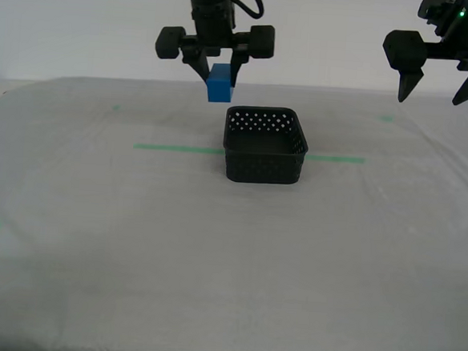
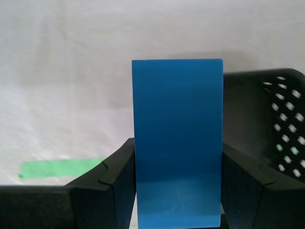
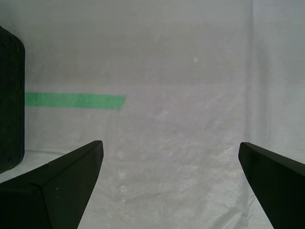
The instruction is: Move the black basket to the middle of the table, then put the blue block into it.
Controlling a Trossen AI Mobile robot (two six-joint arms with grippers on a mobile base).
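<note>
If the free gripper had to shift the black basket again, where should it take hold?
Probably the wall of the black basket on the exterior view's right, pinched over its rim from above. The walls are thin and upright, and the basket looks too wide to span. My first gripper hangs open on that side; my second gripper holds the blue block.

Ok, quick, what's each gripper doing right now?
My first gripper: open, holding nothing.
My second gripper: closed on the blue block, raised beside the black basket.

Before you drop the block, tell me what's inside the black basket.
Nothing shows inside the black basket: its perforated far wall and part of its dark floor are visible. Its near wall leaves much of the floor in view. The blue block is clamped in my second gripper above.
</note>
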